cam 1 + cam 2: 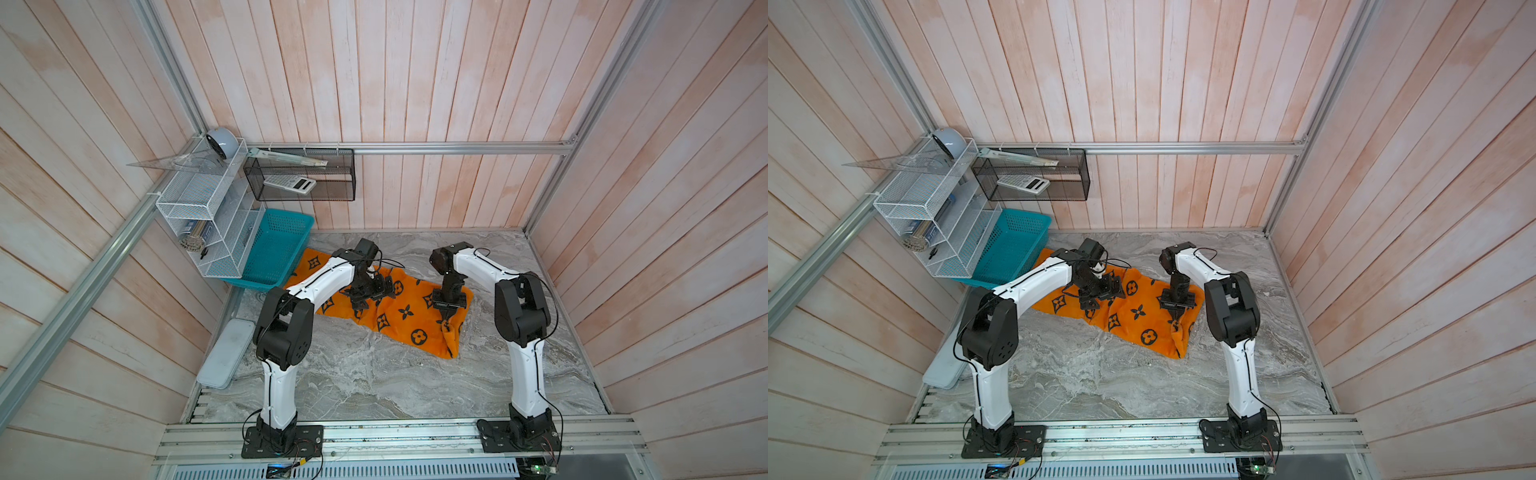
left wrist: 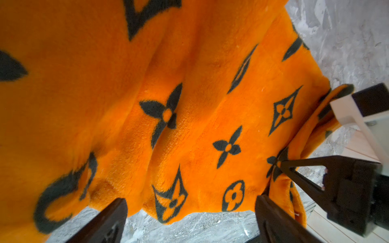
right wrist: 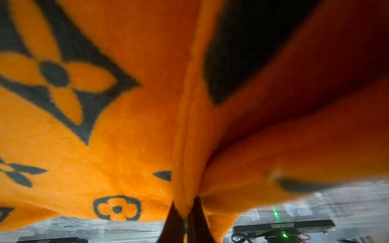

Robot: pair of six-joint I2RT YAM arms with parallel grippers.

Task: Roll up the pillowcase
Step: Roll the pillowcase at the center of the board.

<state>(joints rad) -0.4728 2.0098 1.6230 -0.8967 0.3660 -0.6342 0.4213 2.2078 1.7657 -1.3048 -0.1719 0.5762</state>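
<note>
Your pillowcase lies rumpled on the far half of the table, its left corner just beside the basket. Bare marble runs from its near edge to the arm bases. Your right gripper, nearly closed, pinches a raised fold at the right edge. Your left gripper gapes wide above the pillowcase, holding nothing. The left arm hides part of it in both top views.

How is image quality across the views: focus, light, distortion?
Both top views: sharp, evenly lit, pale wooden wall planks splayed by the wide lens. Left wrist view: orange black-flowered fabric pillowcase crisp, softer near the lens. Right wrist view: fabric mostly blurred, its fold in deep shadow.
</note>
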